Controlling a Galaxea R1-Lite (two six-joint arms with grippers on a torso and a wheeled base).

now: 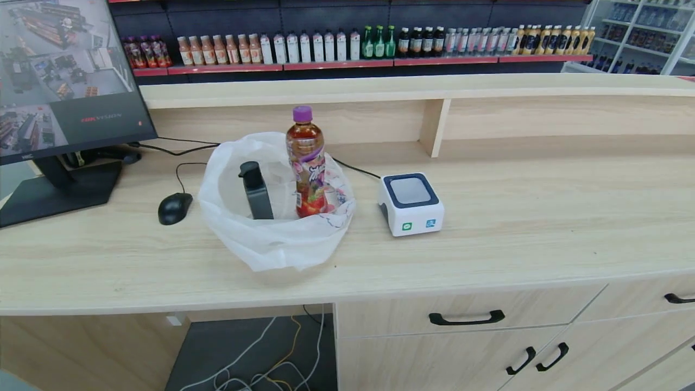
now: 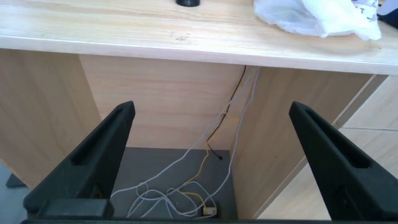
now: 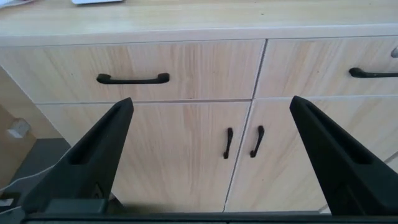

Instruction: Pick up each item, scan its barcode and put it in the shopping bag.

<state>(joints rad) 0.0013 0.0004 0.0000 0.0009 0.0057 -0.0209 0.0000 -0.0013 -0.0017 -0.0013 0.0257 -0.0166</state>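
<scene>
A white plastic shopping bag (image 1: pixel 274 239) sits open on the wooden counter (image 1: pixel 488 239). Inside it stand a tea bottle (image 1: pixel 308 163) with a purple cap and a dark grey spray-type container (image 1: pixel 256 190). A white barcode scanner (image 1: pixel 410 203) with a dark-rimmed window rests just right of the bag. My left gripper (image 2: pixel 211 162) hangs open just in front of and above the counter's front edge, facing the cable gap under the counter, with the bag (image 2: pixel 317 15) showing above. My right gripper (image 3: pixel 211 162) is open too, in front of the counter, a little above the level of its top, holding nothing.
A monitor (image 1: pixel 65 76) on a black stand and a black mouse (image 1: pixel 175 208) occupy the counter's left. A raised shelf (image 1: pixel 412 92) runs along the back. Drawers with black handles (image 1: pixel 467 319) lie under the counter. Loose cables (image 2: pixel 186 186) hang in the gap below.
</scene>
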